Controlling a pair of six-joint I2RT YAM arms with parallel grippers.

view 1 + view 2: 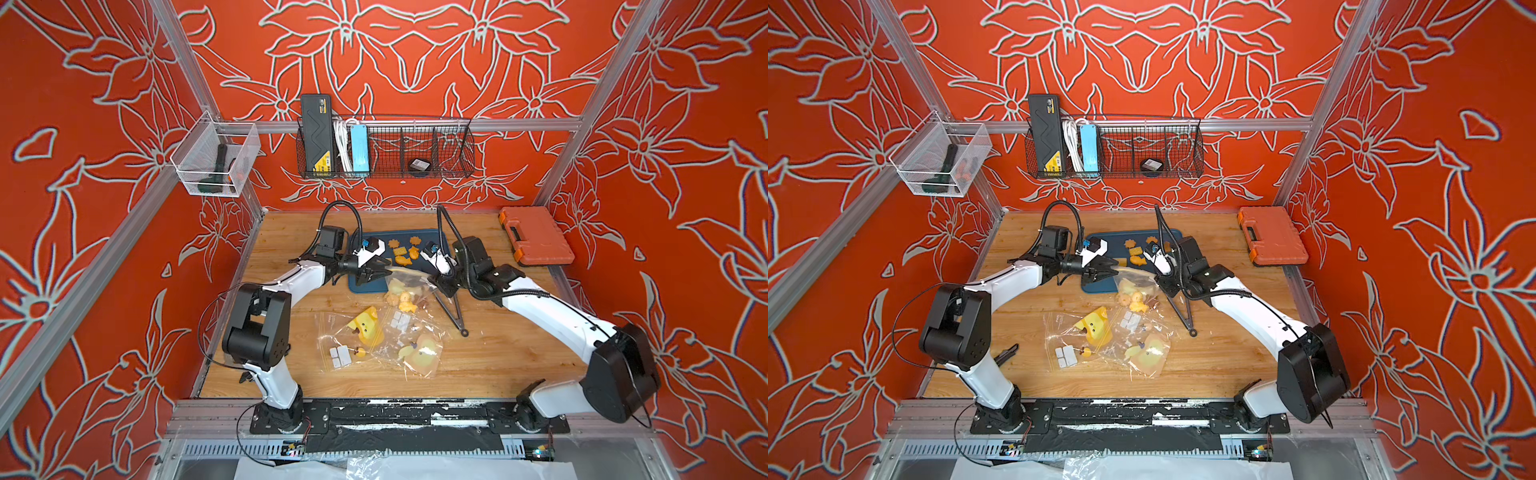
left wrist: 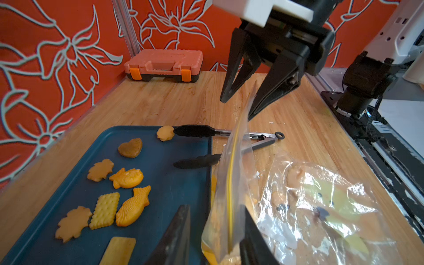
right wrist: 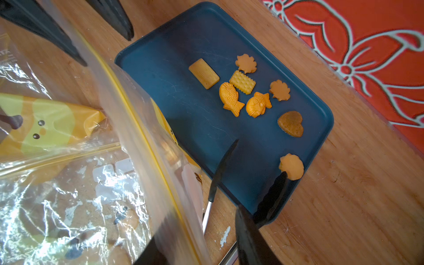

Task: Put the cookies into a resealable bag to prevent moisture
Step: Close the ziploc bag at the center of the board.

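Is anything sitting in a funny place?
Yes. One round cookie sits inside the tray, close against its rim, beside a tongs tip. The other cookies lie flat inside the tray.

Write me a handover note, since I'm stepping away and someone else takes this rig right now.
Left pincer: open, straddling the resealable bag at its rim.
Right pincer: open, at the rim's other end.
Done: some cookies are inside the bag.
To do: eight more sit on the blue tray, one at its edge touching the tongs, which lie unheld across tray and table. Then seal the bag.
Spare bags lie nearer the arms' bases.
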